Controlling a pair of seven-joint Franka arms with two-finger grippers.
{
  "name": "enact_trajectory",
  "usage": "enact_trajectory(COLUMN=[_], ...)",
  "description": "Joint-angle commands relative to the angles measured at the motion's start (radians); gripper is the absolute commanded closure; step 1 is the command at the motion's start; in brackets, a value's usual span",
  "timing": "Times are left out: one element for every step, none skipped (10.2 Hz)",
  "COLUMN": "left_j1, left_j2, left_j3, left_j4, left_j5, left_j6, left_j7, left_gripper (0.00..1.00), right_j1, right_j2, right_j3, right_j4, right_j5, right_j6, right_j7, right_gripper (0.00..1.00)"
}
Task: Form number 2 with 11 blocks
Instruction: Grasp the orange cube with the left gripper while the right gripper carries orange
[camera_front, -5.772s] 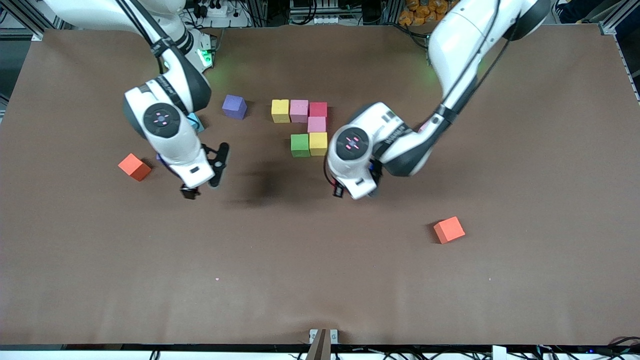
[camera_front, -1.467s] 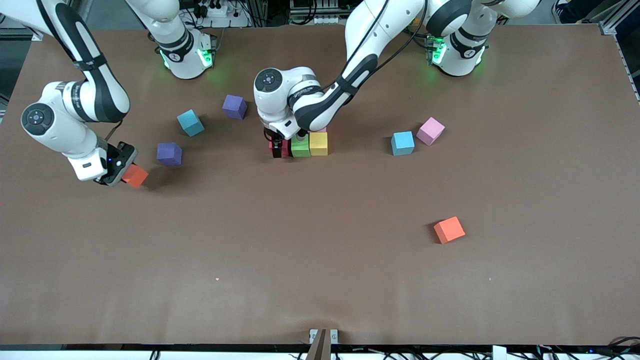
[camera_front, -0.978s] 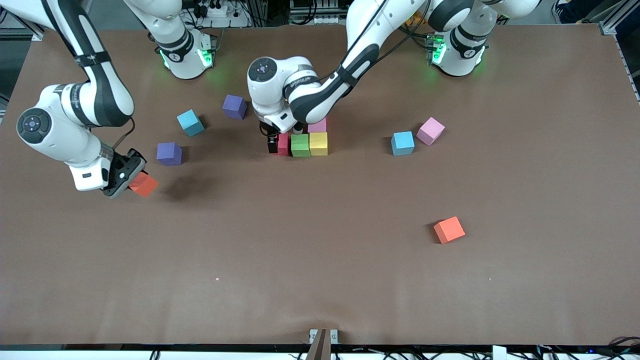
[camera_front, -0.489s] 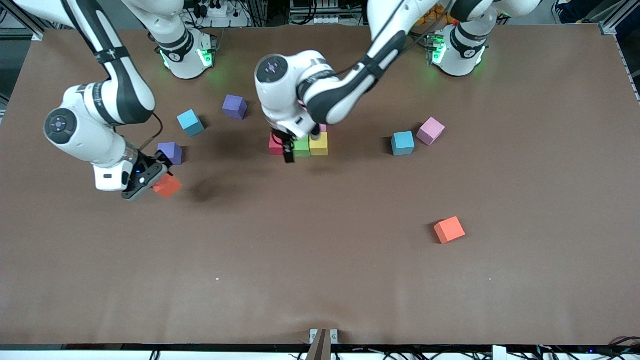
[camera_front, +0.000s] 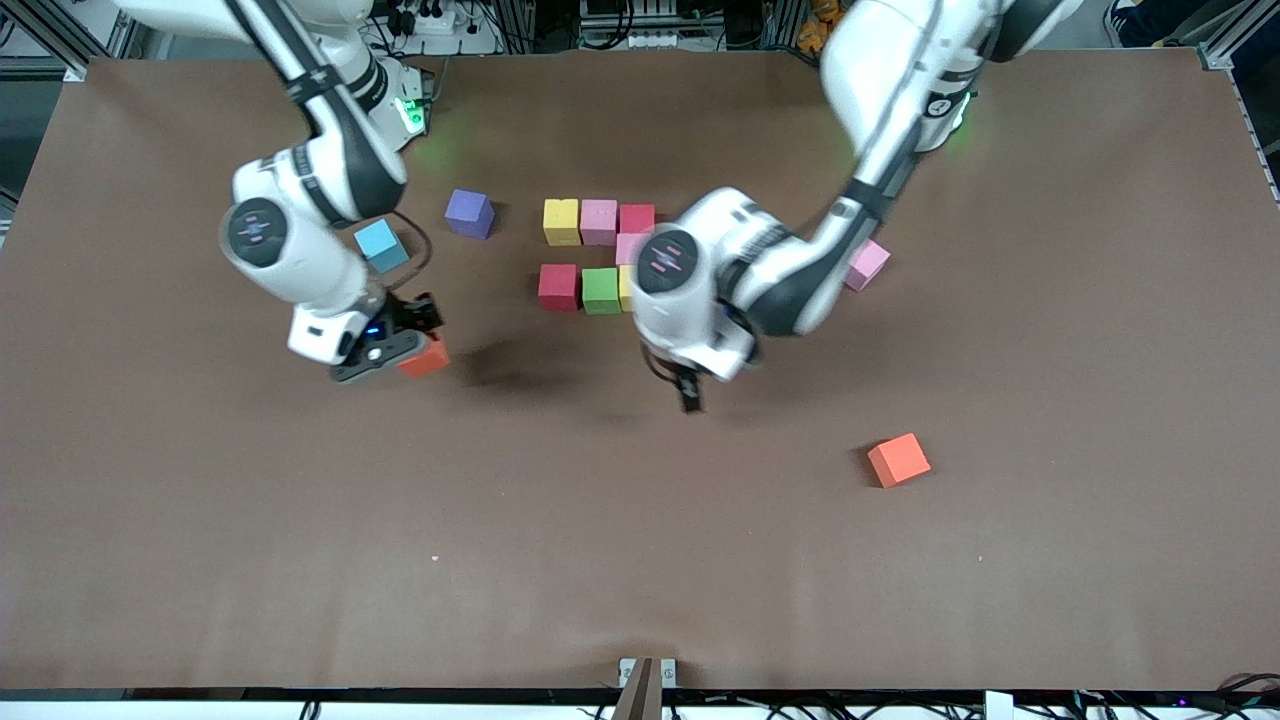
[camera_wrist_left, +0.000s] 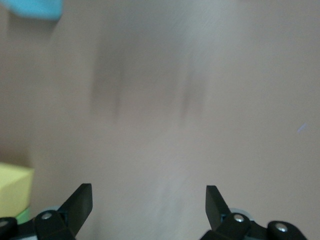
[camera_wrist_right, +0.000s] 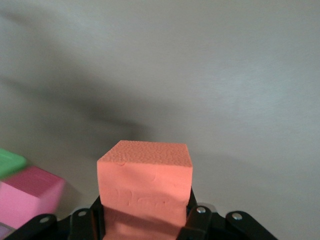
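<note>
Table (camera_front: 640, 560): brown sheet that bears every cube; both arm bases stand at its 12 o'clock edge in the front view.
Left arm (camera_front: 880, 110): reaches down from its base and hides part of the number 2; the wrist views do not show it.
Right arm (camera_front: 320, 160): reaches down from its base, covering part of the cyan block (camera_front: 380, 245).
Number 2 (camera_front: 598, 255): unfinished, near the table's middle. Top row is yellow (camera_front: 561, 221), pink (camera_front: 598, 221), red (camera_front: 636, 217); a pink cube sits at 6 o'clock of that red one, mostly hidden. Lower row is red (camera_front: 558, 287), green (camera_front: 600, 290) and a yellow sliver under the left arm.
Left gripper (camera_front: 690, 390): in the air over bare table at 5 o'clock of the number 2; the left wrist view shows its fingers (camera_wrist_left: 80, 202) spread wide with nothing between them, which the front view cannot show.
Right gripper (camera_front: 385, 345): in the air over bare table at 8 o'clock of the number 2, clamped on an orange block (camera_front: 425, 357); the right wrist view shows that cube (camera_wrist_right: 146, 187) between the fingers.
Loose blocks: a purple block (camera_front: 469, 213) at 9 o'clock of the top row; a pink block (camera_front: 868, 264) toward the left arm's end; a second orange cube (camera_front: 898, 460) nearer the front camera.
</note>
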Motion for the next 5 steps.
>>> enact_trajectory(left_j1=[0.147, 0.196, 0.242, 0.28, 0.322], left_j2=[-0.062, -0.059, -0.054, -0.057, -0.062], left_j3=[-0.018, -0.018, -0.018, -0.018, -0.018], left_j4=[-0.08, -0.084, -0.097, -0.135, -0.175], left_j5=[0.016, 0.019, 0.019, 0.019, 0.019], left_j6=[0.011, 0.025, 0.043, 0.091, 0.153], left_j7=[0.061, 0.072, 0.093, 0.106, 0.114], left_gripper=[0.0, 0.0, 0.0, 0.0, 0.0], right_j1=[0.105, 0.16, 0.223, 0.265, 0.315], right_j2=[0.037, 0.064, 0.11, 0.152, 0.182], right_j3=[-0.006, -0.008, -0.015, -0.024, -0.049], right_j4=[-0.001, 0.004, 0.037, 0.077, 0.097], right_j5=[0.016, 0.005, -0.006, -0.007, -0.027], right_j6=[0.079, 0.119, 0.143, 0.144, 0.147], right_j7=[0.247, 0.347, 0.427, 0.492, 0.546], right_gripper=[0.73, 0.73, 0.73, 0.73, 0.73])
